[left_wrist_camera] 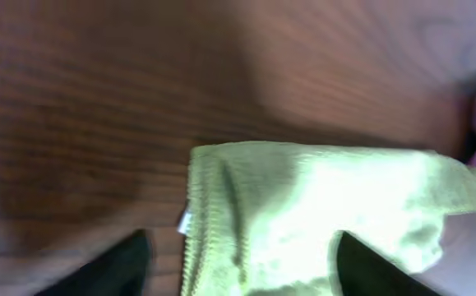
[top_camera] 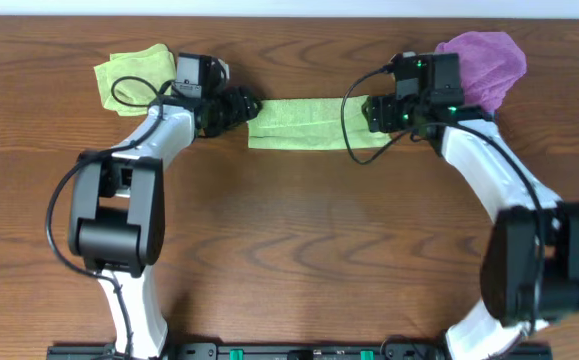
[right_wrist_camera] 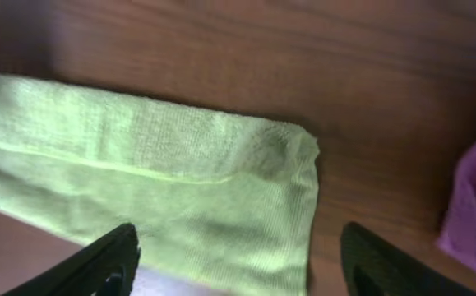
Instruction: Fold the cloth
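Lying toward 12 o'clock on the table (top_camera: 289, 230), the green cloth (top_camera: 304, 123) is a narrow strip running from 9 to 3 o'clock. The left hand (left_wrist_camera: 246, 267) sits over its 9 o'clock end and the right hand (right_wrist_camera: 242, 267) over its 3 o'clock end. Both are spread, pinching nothing. To do this step well, I judge each should lower until its fingers bracket every layer at the hem. One end can then be carried squarely over the other, edges aligned, clear of the purple cloth (top_camera: 484, 62).

Two lime-green cloths (top_camera: 304, 123) (top_camera: 134, 70), one purple cloth (top_camera: 484, 58) and two robot arms (top_camera: 119, 205) (top_camera: 529, 240) share one wooden table (top_camera: 299, 250).
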Tool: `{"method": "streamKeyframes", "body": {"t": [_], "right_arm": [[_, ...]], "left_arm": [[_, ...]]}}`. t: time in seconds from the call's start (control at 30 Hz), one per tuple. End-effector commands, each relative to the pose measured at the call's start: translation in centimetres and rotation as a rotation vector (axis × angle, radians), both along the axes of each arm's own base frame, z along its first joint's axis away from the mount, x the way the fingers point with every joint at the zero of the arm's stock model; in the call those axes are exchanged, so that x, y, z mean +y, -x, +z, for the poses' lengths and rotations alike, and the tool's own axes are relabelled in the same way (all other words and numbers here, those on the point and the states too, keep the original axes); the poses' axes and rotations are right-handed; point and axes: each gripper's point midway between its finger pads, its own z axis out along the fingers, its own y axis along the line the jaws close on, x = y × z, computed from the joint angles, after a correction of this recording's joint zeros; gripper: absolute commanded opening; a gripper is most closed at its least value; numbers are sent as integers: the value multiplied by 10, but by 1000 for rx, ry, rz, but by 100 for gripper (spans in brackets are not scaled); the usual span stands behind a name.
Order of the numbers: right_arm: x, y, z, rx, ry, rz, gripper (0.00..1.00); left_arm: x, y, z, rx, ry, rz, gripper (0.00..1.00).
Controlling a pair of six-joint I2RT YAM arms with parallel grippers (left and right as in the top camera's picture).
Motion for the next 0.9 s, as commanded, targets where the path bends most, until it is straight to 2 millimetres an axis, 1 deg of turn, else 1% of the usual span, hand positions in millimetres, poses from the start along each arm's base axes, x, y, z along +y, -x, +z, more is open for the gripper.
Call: {"method": "streamKeyframes", "body": {"t": [0.0,0.03,0.07,0.1,0.17,0.23,0.3,0.4,0.47,0.53,0.63,0.7,0.73,0.87], "right_arm": [[-3,6,29,-2,-65,-72,82],[-4,10,32,11,-87,-78,84],[-5,14,35,23,-111,-78,85],[-6,18,38,35,-134,-73,86],[-14,23,36,69,-168,-97,89],[-24,26,29,100,-204,-138,89],[-34,29,20,124,-260,-178,90],[-41,35,6,148,-371,-219,91],[-42,40,-4,167,-429,-248,93],[-36,46,-16,190,-483,-265,94],[-30,51,-26,200,-515,-276,95],[-23,48,-21,166,-534,-242,93],[-20,42,-15,130,-544,-220,92],[-11,16,16,-38,-574,-167,81]], "left_arm": [[-9,-3,42,-84,36,-28,37],[-11,-3,44,-82,40,-28,21],[-14,-2,45,-80,45,-28,9],[-18,0,44,-71,51,-26,6],[-26,2,43,-64,51,-36,6],[-33,4,39,-67,19,-36,6],[-39,5,31,-72,-32,-28,6],[-48,5,17,-80,-113,-13,6],[-51,6,9,-83,-149,-7,6],[-52,5,-1,-78,-182,3,6],[-50,7,-17,-53,-201,1,6],[-49,9,-25,-34,-208,-1,6],[-49,10,-31,-22,-213,-1,6],[-47,11,-36,-14,-222,1,6]]}}
